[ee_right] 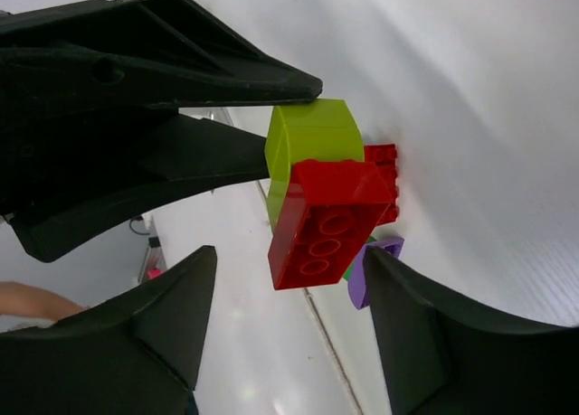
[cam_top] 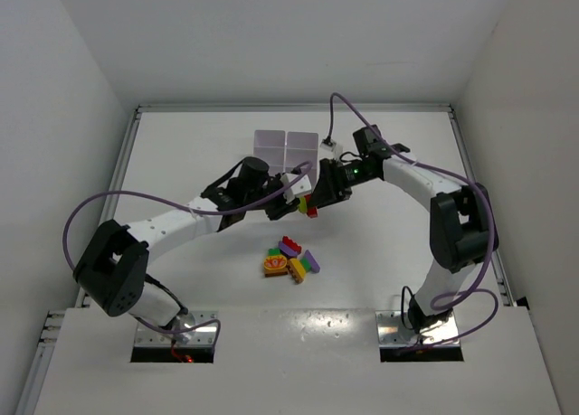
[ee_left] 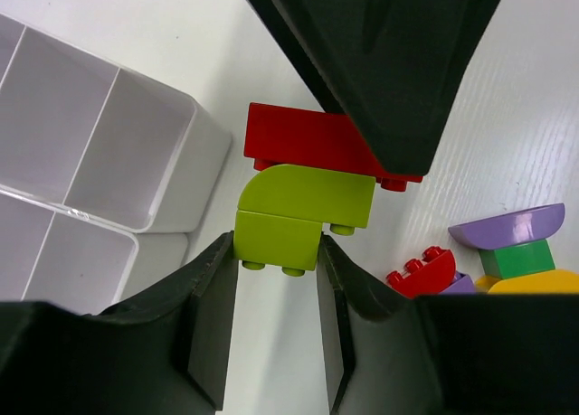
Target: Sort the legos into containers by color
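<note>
A lime green brick is stuck to a red brick, and the pair is held well above the table. My left gripper is shut on the lime brick's lower end. My right gripper is open, with its fingers wide apart on either side of the red brick and not touching it. The white compartment tray stands just behind both grippers and looks empty in the left wrist view.
A pile of loose legos lies in front of the grippers: purple, green, yellow, orange and a red arch. Both forearms meet over the table's middle. White walls close in the left, back and right sides.
</note>
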### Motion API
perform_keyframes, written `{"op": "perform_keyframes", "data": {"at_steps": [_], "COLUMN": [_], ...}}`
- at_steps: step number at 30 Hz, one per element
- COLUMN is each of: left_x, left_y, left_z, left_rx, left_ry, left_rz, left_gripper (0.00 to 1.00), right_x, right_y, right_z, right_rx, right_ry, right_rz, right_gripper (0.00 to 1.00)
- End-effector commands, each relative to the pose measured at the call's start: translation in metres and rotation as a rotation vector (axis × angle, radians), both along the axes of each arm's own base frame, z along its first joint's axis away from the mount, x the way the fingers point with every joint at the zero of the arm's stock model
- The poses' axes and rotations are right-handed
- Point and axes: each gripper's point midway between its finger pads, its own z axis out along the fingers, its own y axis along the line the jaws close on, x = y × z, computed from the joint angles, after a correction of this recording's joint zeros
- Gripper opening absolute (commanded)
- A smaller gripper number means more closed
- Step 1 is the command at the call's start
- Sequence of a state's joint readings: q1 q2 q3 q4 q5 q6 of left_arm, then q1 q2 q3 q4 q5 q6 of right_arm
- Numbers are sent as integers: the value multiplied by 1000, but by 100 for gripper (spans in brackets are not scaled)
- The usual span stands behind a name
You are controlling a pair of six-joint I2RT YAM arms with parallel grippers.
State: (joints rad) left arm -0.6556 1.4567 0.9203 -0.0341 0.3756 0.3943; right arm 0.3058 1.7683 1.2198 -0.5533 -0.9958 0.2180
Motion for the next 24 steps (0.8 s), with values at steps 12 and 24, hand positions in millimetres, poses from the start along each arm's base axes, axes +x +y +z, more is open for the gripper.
{"op": "perform_keyframes", "data": {"at_steps": [12, 24], "left_x": [-7, -21], "left_y": [-10, 8], "left_z": [9, 2], "left_rx": [-60, -31], "left_ry": [-22, -33], "left_rz": [2, 18], "left_gripper": [0, 0], "right_x": [2, -2], "right_y": [0, -29], "right_z": [-2, -9], "right_rx": [42, 7], "right_ry": [-4, 2], "right_rz": [13, -38], "right_gripper": [0, 0]}}
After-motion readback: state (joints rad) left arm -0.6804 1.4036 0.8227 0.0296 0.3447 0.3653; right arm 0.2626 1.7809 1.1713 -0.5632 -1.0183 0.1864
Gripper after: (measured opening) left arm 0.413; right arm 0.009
